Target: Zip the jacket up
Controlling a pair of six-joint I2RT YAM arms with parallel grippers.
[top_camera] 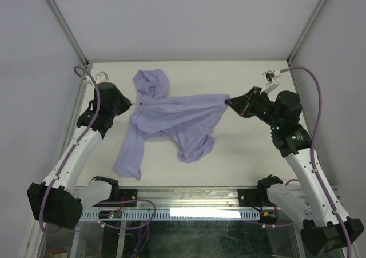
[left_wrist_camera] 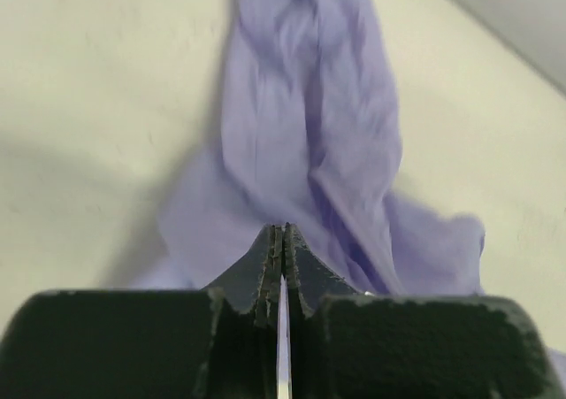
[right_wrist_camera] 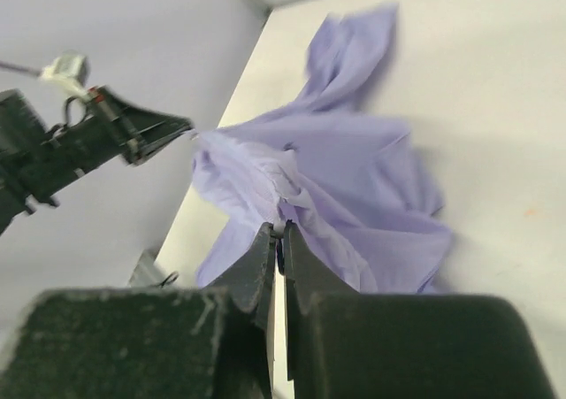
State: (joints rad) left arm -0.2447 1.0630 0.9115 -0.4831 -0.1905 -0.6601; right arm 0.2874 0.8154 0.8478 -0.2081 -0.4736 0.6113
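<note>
Your left fingers (top_camera: 132, 104) sit at the L side of the table (top_camera: 246, 155), pressed together on the zip's small metal pull, just below the hood (top_camera: 152, 82). In the left wrist view the tips meet w/ no gap, and the cloth fans away from them.

From that pull the jacket runs L-to-R across the table as one stretched edge, lifted a bit, w/ the hood lying toward the far L corner. One sleeve (top_camera: 128, 155) and a bunched fold (top_camera: 197, 146) trail toward the near edge.

At the R end your right fingers (top_camera: 229, 102) are clamped on fabric; the right wrist view shows them closed on a fold w/ the body spreading out beyond.

So the axis that matters is the taut line btwn the two grips, straight across from one arm to the other. Both arms are touching it, neither nearer. The zip's slider sits at the L end. My guess: the left arm pulls the slider along that line.
</note>
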